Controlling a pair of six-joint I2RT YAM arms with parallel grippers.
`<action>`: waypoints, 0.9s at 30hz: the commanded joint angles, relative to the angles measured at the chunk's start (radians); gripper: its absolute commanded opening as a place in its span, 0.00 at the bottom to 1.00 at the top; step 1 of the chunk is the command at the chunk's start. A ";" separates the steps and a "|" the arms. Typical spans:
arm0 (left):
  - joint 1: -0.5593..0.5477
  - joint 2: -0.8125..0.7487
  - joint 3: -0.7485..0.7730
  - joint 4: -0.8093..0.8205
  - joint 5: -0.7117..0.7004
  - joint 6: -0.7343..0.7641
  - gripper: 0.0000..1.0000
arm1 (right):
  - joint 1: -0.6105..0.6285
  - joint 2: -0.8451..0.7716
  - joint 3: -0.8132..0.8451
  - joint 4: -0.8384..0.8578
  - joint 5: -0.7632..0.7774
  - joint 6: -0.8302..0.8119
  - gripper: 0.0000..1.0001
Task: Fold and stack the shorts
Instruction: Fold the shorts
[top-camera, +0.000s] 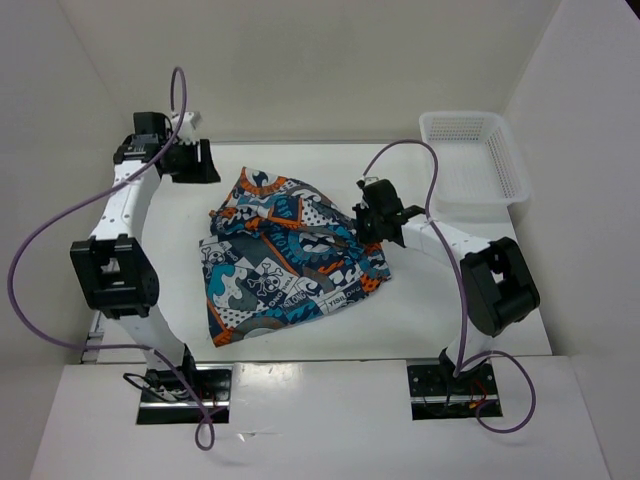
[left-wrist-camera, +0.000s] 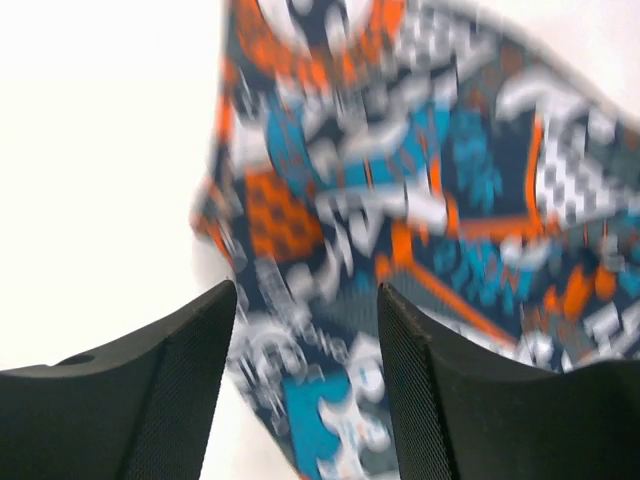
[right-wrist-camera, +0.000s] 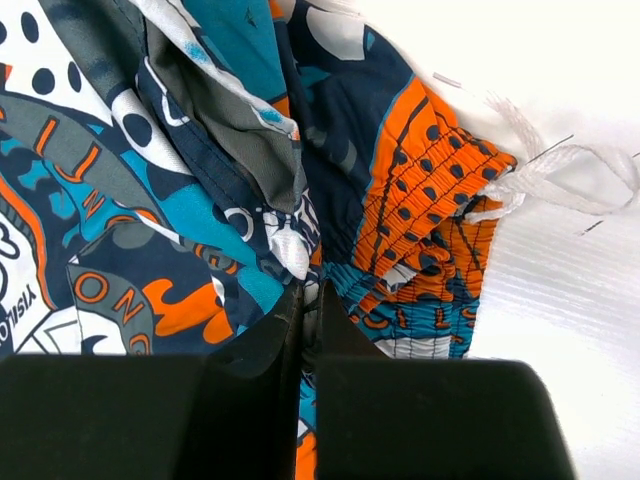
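Observation:
The shorts (top-camera: 285, 255), printed in blue, orange, grey and white, lie crumpled in the middle of the white table. My right gripper (top-camera: 368, 222) is at their right edge. In the right wrist view it (right-wrist-camera: 310, 290) is shut on a fold of the cloth beside the orange gathered waistband (right-wrist-camera: 425, 200), and the white drawstring (right-wrist-camera: 560, 170) trails onto the table. My left gripper (top-camera: 198, 160) is at the back left, apart from the shorts. In the left wrist view, which is blurred, its jaws (left-wrist-camera: 307, 290) stand open with nothing between them, and the shorts (left-wrist-camera: 420, 200) lie beyond.
A white mesh basket (top-camera: 470, 155) stands at the table's back right corner. White walls close in the table at the back and on both sides. Purple cables loop off both arms.

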 joint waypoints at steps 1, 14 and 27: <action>-0.008 0.176 0.121 0.016 0.029 0.004 0.66 | -0.004 0.023 -0.012 0.052 0.029 -0.015 0.00; -0.057 0.520 0.246 -0.122 0.020 0.004 0.67 | -0.004 0.033 0.026 0.027 0.049 -0.026 0.00; -0.066 0.304 0.062 -0.051 0.095 0.004 0.20 | -0.004 0.033 0.035 0.018 0.080 -0.035 0.00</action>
